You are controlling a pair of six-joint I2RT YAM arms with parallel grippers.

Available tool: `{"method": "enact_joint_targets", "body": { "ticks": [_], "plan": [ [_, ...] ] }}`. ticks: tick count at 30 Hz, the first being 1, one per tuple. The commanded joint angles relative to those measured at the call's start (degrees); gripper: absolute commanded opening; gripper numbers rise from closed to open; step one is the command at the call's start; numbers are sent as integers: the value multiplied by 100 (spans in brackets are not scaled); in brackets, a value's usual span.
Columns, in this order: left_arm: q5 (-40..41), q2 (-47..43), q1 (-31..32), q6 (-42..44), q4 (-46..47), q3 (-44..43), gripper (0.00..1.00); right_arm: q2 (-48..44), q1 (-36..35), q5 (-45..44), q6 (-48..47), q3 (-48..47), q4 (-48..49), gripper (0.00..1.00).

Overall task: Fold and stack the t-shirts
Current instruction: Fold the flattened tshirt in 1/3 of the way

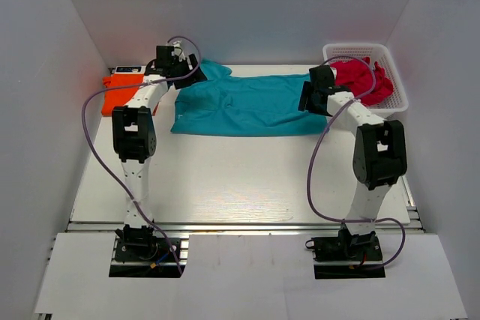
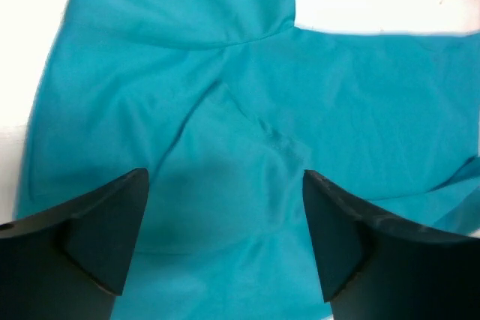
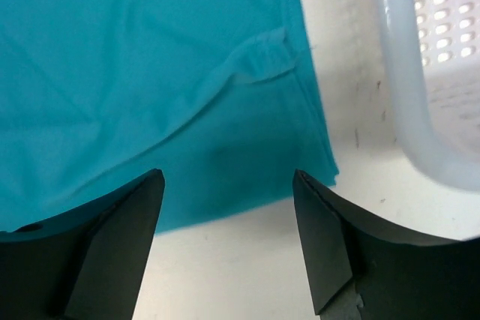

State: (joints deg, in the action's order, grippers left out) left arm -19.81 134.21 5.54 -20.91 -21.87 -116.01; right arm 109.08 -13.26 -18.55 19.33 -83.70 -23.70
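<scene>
White table (image 1: 225, 177), plain white walls (image 1: 247, 5)

The top external camera looks down from above and behind the arm bases over the whole surface (image 1: 225, 177). The left wrist camera faces down, close over the teal t-shirt (image 2: 247, 110) toward the far left corner, past the left end effector (image 2: 225, 185). The right wrist camera looks closely at the shirt's other end by the basket (image 3: 405, 73), far right. All three views share that shirt.
</scene>
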Motion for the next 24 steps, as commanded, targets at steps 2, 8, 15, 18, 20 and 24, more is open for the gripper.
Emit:
{"method": "enact_joint_targets", "body": {
  "ticks": [2,8,15,18,20,24],
  "plan": [
    [109,-834,-9,-54,41,542,100,-756,-45,843,-394,451,576,85],
    [-320,-1722,96,-107,533,2089,100,-599,-54,1388,-465,680,876,90],
    [-699,-1890,96,-159,772,3145,100,192,-89,2601,-325,92,1105,90],
    [-699,-1890,96,-159,640,3338,100,561,-89,2821,-71,-172,1227,90],
    [-699,-1890,96,-159,640,3470,100,824,-72,2813,70,-313,1341,90],
    [-699,-1890,-26,-159,579,3786,100,1159,-28,2446,395,-637,1474,90]
  ]
}}
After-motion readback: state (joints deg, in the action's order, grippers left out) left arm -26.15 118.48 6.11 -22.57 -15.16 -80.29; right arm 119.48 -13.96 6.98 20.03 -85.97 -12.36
